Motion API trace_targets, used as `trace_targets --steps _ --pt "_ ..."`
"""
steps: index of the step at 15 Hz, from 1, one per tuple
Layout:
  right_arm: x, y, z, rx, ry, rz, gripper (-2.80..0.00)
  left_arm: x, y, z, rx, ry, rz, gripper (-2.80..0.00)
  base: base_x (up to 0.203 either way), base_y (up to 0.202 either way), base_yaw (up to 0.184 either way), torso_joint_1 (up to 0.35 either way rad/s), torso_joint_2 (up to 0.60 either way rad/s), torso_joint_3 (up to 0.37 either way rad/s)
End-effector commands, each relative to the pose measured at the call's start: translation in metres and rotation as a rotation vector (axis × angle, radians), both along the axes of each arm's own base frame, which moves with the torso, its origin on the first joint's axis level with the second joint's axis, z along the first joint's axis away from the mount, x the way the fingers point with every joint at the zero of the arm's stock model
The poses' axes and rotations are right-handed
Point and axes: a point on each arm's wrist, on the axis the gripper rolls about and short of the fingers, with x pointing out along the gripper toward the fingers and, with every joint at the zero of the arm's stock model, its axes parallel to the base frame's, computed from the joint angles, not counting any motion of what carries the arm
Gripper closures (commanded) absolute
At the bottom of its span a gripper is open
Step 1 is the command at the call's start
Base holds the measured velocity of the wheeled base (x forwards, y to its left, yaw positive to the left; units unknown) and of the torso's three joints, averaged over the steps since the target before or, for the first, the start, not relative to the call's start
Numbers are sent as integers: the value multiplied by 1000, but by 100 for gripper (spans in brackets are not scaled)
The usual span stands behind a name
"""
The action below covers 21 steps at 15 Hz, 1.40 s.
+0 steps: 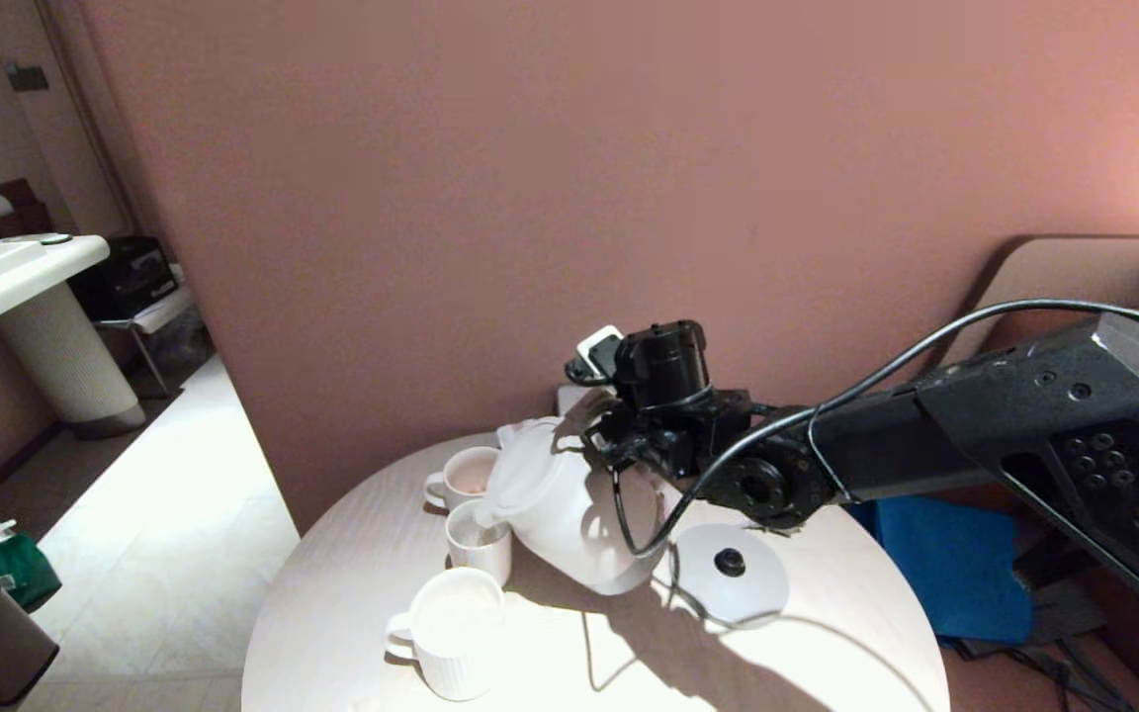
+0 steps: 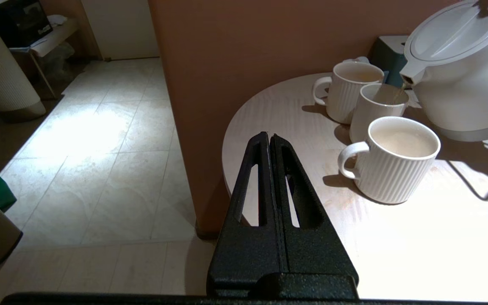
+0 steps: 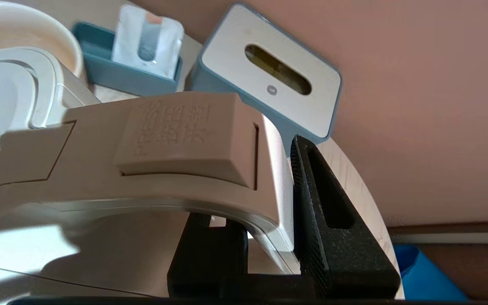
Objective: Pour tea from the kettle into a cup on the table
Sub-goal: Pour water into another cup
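The white kettle (image 1: 569,514) is tipped leftward above the round pale table (image 1: 728,653), its spout (image 2: 409,76) over the middle of three ribbed white cups (image 1: 479,542). A thin amber thread of tea (image 2: 400,91) runs from the spout into that cup (image 2: 377,108). My right gripper (image 1: 609,435) is shut on the kettle's loop handle (image 3: 184,140); one black finger (image 3: 324,203) presses its side, the other is mostly hidden behind it. The left gripper (image 2: 268,136) is shut and empty, off the table's left edge.
A far cup (image 1: 466,475) and a near cup (image 1: 451,623) flank the middle one. The round white base disc (image 1: 731,574) with its cord lies right of the kettle. A blue tissue box (image 3: 269,80) and a blue tray (image 3: 134,67) stand by the wall.
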Motion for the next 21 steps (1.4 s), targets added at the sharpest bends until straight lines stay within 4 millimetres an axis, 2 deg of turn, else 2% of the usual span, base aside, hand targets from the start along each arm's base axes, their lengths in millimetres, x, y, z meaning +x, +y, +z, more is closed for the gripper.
trace_targets --steps 1,10,21 --pt "7 1 -7 -3 2 -11 0 0 0 0 0 0 0 0 0 0 0 0 0 0" --pt "15 3 -5 -4 -15 -19 0 0 0 0 0 0 0 0 0 0 0 0 0 0" --pt "16 5 -4 -58 -31 4 0 0 0 0 0 0 0 0 0 0 0 0 0 0"
